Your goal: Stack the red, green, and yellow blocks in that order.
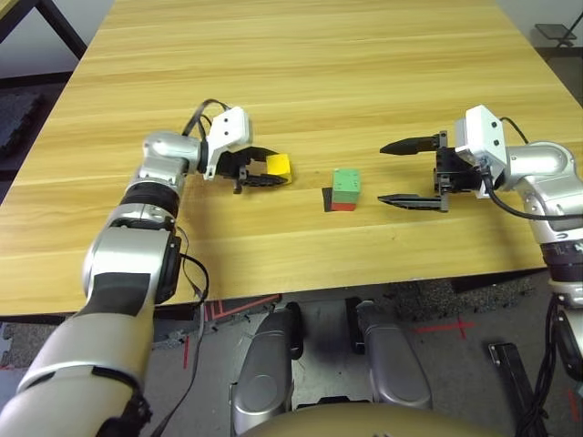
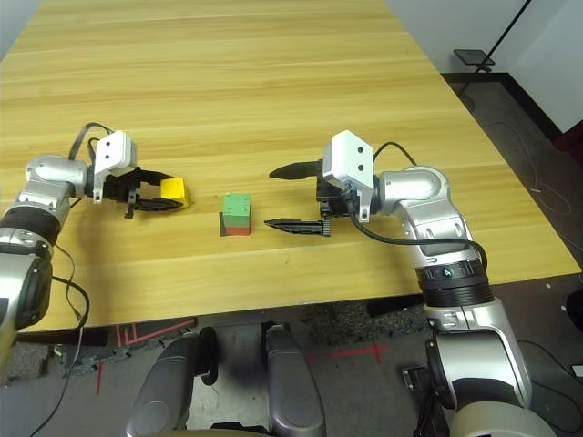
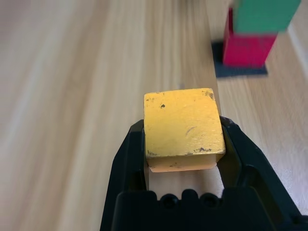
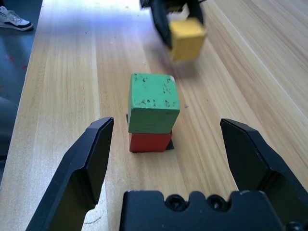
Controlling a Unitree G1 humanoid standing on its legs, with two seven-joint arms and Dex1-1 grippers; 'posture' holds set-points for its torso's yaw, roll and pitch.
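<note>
Handling as a light, stiff wooden cube best pinched by opposite side faces, the yellow block point(image 3: 184, 126) is grasped by the left gripper point(image 3: 184, 139) left of the green cube point(image 1: 346, 182) near the table's point(image 1: 273, 91) front edge, the right gripper point(image 4: 167, 144) spread empty.

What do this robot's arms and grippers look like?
The arms are silver, rounded segments with black bands at the joints and loose black cables. Each wrist carries a white box with small dark dots. Both the left gripper and the right gripper have two black, tapering fingers on a black base.
</note>
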